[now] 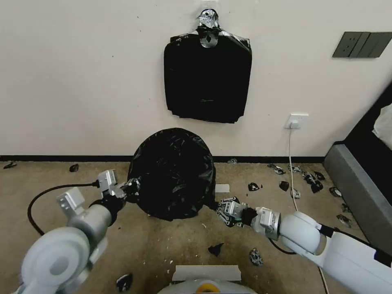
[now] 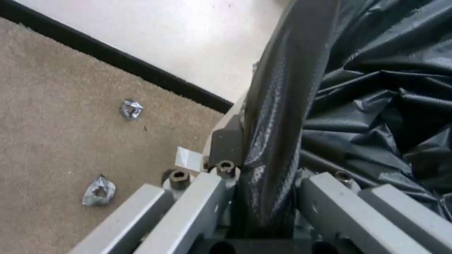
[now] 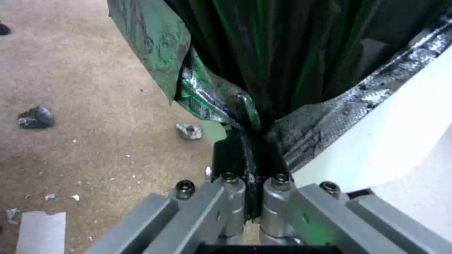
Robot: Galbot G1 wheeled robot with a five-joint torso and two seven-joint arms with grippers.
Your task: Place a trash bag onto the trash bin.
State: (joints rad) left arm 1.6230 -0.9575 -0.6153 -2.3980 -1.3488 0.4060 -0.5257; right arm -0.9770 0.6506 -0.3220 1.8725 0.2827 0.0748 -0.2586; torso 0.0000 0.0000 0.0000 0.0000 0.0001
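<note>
The trash bag (image 1: 173, 171), glossy black and crinkled, stands on the carpet (image 1: 163, 241) at the foot of the wall, draped over the trash bin (image 3: 400, 130) so that in the head view the bin is wholly covered. In the right wrist view the cream-white side of the bin is bare below the bag's lower edge. The left tool (image 1: 131, 187) meets the bag at its 9 o'clock side; in the left wrist view a taut fold of film runs between its fingers (image 2: 226, 141), pinched there. The right tool (image 1: 218, 205) meets the bag at about 4 o'clock, low on its edge; its fingers (image 3: 231, 158) are pressed together on a gathered tuck of the film just beside the bin wall. Both arms reach forward and inward from the lower corners of the head view, the left forearm rising steeply, the right one lying lower and nearly level. A flat stack of black bags (image 1: 207, 77) hangs on the wall at 12 o'clock above the bin. Small black scraps (image 1: 310, 177) are scattered over the carpet at 3 o'clock.
</note>
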